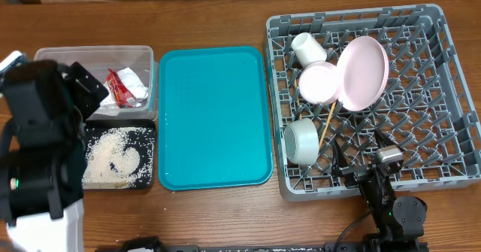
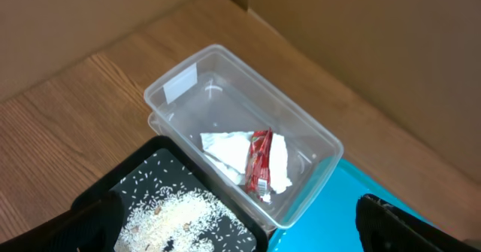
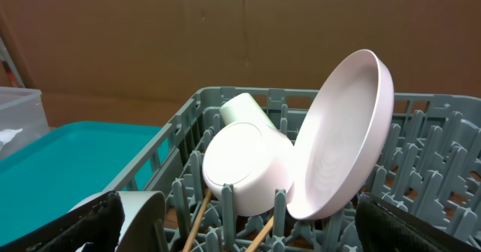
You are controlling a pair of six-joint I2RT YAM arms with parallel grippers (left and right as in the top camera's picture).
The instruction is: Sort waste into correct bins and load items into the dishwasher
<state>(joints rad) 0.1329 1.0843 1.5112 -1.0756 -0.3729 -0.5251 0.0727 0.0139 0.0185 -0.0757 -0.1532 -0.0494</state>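
The clear tub holds a red wrapper on a crumpled white napkin. Beside it, the black tray carries loose rice. My left gripper hangs open above the edge where the two bins meet, holding nothing. In the grey dish rack stand a pink plate, a pale bowl, a cream cup, a second bowl and wooden chopsticks. My right gripper is open and empty at the rack's near edge.
A bare teal serving tray lies between the bins and the rack. The wooden table shows along the front. A brown cardboard wall stands behind the table.
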